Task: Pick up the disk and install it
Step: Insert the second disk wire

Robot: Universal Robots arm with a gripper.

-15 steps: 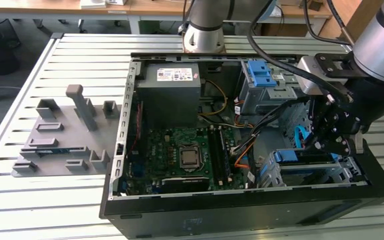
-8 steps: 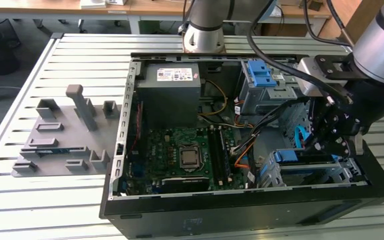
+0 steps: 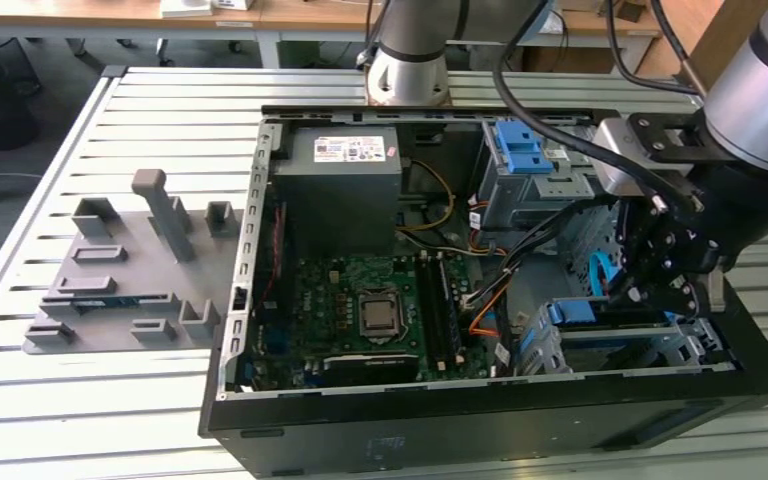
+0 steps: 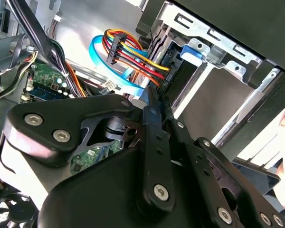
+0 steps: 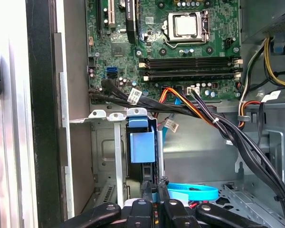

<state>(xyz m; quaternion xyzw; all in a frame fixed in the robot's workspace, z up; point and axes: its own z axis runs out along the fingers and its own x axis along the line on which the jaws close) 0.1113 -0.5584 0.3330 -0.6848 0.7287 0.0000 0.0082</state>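
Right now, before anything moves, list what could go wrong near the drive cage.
The pincer sits right by the coloured wires and the blue flat cable; it could snag or unplug them. The black cable bundle crosses close to the drive cage, so the wrist might drag it.

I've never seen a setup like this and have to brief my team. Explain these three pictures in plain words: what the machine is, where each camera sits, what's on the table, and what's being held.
The machine is a single robot arm ending in a black gripper. The exterior view looks down from a camera off the arm; both wrist views come from cameras riding on the arm.

On a slatted metal table lies an open computer case, showing its green motherboard and a grey power-supply box. At the exterior view's left stands a grey plastic fixture.

The gripper is lowered inside the case at a metal drive cage. In the first wrist view, the disk, with its blue carrier, sits upright in that cage. The fingers are close together and seem to hold nothing.
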